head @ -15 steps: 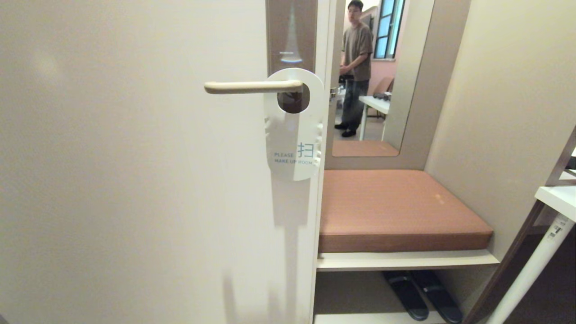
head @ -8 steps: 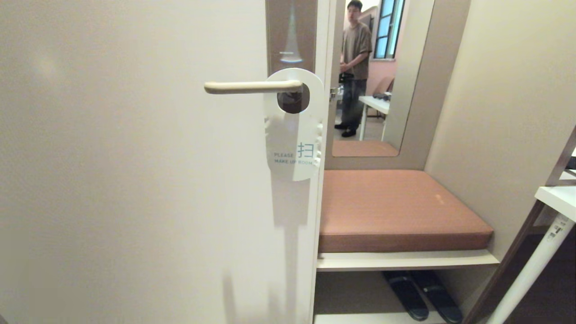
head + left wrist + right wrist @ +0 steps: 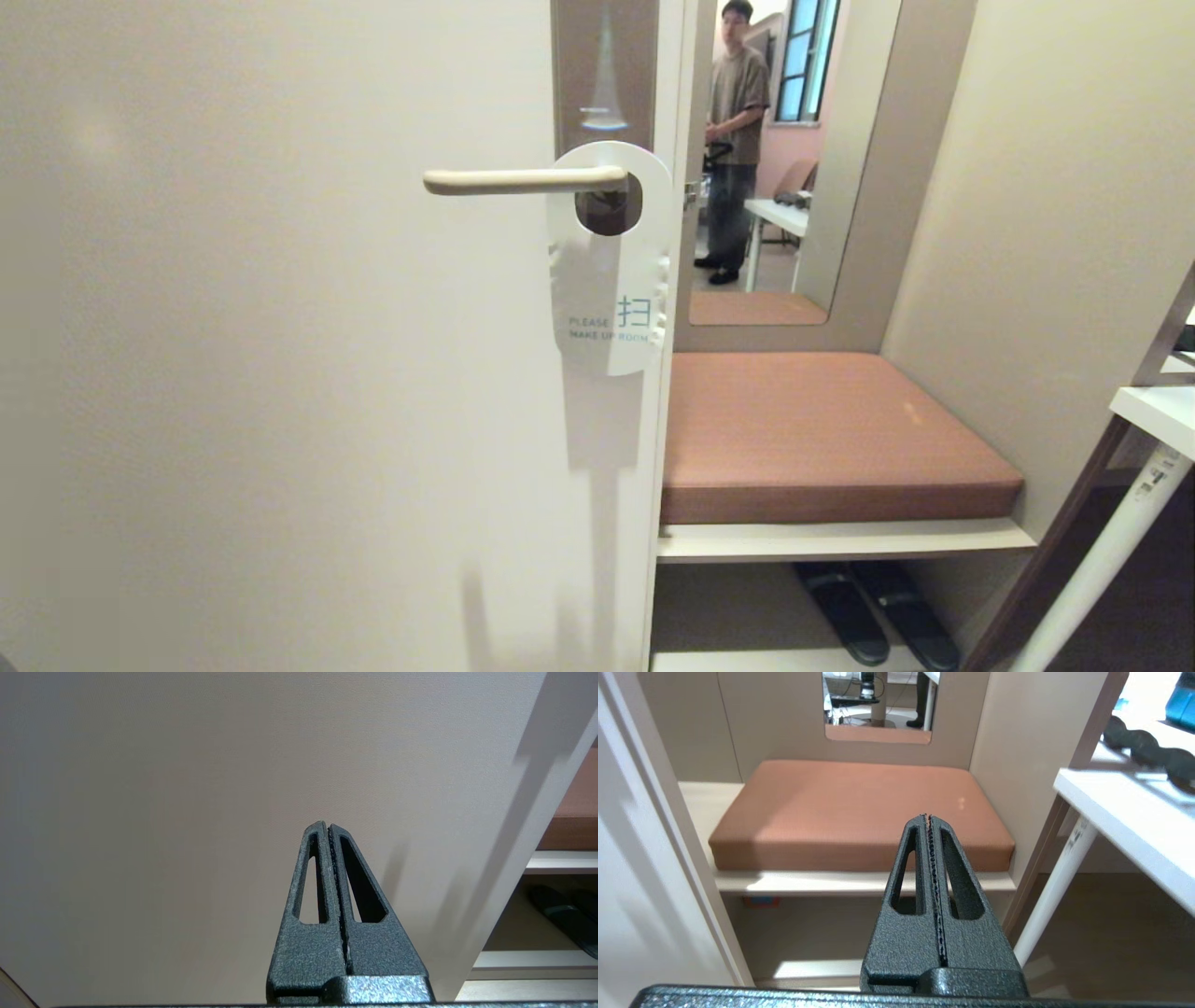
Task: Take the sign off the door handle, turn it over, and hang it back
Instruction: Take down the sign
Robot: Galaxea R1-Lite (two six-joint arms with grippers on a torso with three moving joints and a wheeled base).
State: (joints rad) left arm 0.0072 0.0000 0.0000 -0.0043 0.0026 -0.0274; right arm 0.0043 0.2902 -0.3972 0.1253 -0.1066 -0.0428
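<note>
head view: the sign (image 3: 609,280) hangs by its oval hole on the door handle (image 3: 523,179), white "please make up room" face outward, near the door (image 3: 280,373) edge. the left gripper (image 3: 328,828) faces the bare door, fingers clenched on nothing. the right gripper (image 3: 927,819) points at the brown cushion (image 3: 859,812), fingers likewise clenched and empty.
</note>
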